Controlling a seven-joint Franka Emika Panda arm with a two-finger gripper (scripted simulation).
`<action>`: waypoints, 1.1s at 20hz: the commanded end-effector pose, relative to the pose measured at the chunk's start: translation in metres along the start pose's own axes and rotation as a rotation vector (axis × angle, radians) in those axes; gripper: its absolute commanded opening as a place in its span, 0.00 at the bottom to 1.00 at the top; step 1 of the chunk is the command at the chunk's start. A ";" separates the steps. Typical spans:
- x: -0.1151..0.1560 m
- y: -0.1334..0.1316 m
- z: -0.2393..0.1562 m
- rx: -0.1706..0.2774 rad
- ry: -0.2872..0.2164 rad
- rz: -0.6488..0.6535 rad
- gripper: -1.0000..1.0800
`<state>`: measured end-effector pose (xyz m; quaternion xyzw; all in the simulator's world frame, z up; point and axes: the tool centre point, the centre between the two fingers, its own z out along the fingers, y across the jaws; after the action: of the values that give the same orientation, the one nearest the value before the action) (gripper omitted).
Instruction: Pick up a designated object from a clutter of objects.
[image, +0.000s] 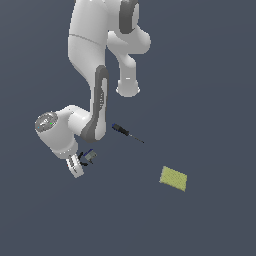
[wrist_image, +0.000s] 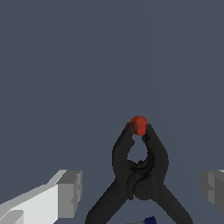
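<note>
Fingers (wrist_image: 70, 192) spread wide astride the clamp (wrist_image: 140, 175), apparently not touching.

Black clamp (wrist_image: 140, 175), red tips; pad (image: 173, 178) seemingly yellow-green.

Matt black plastic look on the clamp (wrist_image: 140, 175), sitting right between the fingers (wrist_image: 70, 192), with a smoother, slightly shiny red tip (wrist_image: 139, 125). Pale grey pads, dull and flat-shaded, on a glossy white gripper (image: 76, 167). Off to the side, screwdriver (image: 127, 133) with dark plasticky handle and thin dull shaft. Farther out, yellow-green pad (image: 173, 178), rough and grainy, sponge-like.
</note>
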<state>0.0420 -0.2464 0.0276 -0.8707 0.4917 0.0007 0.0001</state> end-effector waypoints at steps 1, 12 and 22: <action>0.000 0.000 0.010 0.001 0.001 0.001 0.96; 0.001 -0.001 0.014 0.001 0.001 0.001 0.00; 0.000 0.002 0.006 0.001 0.002 0.002 0.00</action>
<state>0.0411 -0.2471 0.0185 -0.8703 0.4925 0.0003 -0.0001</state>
